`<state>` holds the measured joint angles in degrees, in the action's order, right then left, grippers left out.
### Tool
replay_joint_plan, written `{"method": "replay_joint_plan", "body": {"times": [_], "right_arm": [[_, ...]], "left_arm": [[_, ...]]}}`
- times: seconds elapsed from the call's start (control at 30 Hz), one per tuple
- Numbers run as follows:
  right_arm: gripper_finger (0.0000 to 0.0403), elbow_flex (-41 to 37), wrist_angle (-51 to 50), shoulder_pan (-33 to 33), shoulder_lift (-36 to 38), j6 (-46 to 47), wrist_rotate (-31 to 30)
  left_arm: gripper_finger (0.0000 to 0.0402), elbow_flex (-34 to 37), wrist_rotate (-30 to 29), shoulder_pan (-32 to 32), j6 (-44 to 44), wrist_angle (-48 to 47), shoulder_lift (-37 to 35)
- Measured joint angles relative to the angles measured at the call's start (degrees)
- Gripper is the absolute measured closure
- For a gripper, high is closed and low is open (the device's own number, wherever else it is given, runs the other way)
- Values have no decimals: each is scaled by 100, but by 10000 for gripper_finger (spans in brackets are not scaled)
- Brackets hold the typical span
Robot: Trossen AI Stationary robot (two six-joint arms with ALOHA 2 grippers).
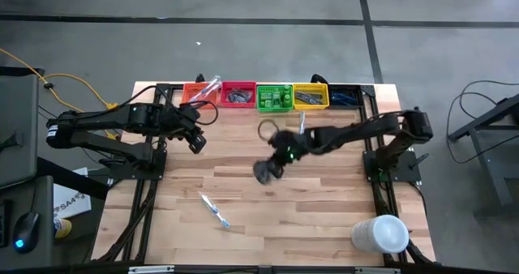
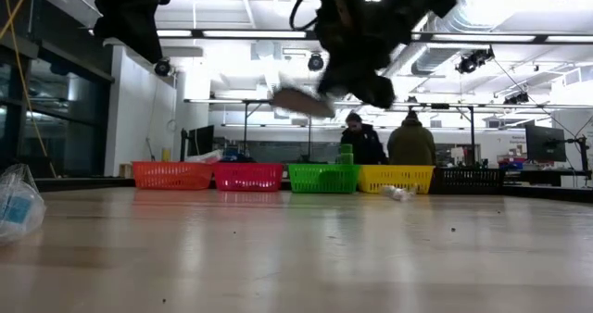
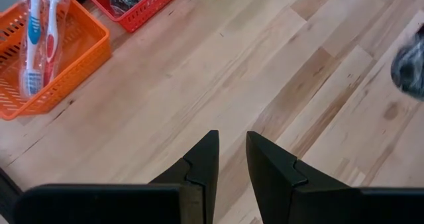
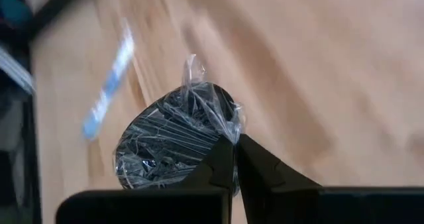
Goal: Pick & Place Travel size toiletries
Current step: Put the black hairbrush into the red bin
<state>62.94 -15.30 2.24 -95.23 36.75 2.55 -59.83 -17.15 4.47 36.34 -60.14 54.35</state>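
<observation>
Toiletries are being sorted into the row of bins (image 1: 276,86) at the far edge of the table (image 1: 324,217). The right gripper (image 4: 233,148) is pinching the clear wrap of a dark round bundle (image 4: 172,141), its fingers closed tight on just a fold of film at the bundle's edge. In the high view the bundle (image 1: 266,172) is hanging over the middle of the table, and in the low view it is clear of the wood.

The left gripper (image 3: 232,159) is hovering empty near the orange bin (image 3: 56,58), its fingers narrowly parted over bare boards. Wrapped toothbrushes (image 3: 40,25) are standing in that bin. One more toothbrush (image 1: 215,211) is lying on the near part of the table, well apart from both arms.

Risks, as I judge them: the grip is on film only, so the wrap could tear or slide out during a quick swing, dropping the bundle. Hanging off-centre, it may sway and catch a bin wall on the way in. Which bin takes bundles I cannot tell, so a wrong drop is also possible.
</observation>
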Motion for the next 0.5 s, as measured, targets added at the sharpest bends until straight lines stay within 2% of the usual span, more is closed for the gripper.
{"method": "replay_joint_plan", "body": {"times": [0.17,0.33,0.5], "right_arm": [[400,87,513,-648,197,-609,76],[400,856,576,-1290,127,-1486,-27],[400,1649,534,-1996,-169,-1605,-344]], "left_arm": [[323,-2,-39,0,220,7,0],[323,-2,-42,0,349,13,0],[323,-2,-62,1,528,25,0]]}}
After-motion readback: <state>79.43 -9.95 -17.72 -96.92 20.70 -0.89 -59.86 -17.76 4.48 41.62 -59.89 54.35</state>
